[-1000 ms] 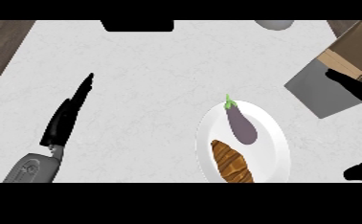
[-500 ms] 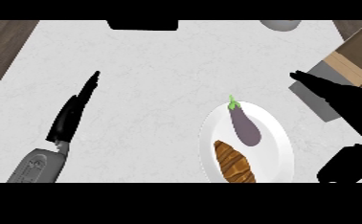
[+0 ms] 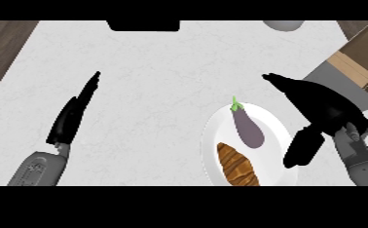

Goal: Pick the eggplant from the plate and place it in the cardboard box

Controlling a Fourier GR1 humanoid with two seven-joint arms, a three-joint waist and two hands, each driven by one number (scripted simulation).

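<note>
Right robot hand (image 3: pixel 323 107) nearer eggplant (image 3: pixel 248 129) than before

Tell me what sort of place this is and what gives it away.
Most likely a kitchen. There is a pale, stone-look counter, and on it a white plate holding an eggplant and a browned pastry.
</note>
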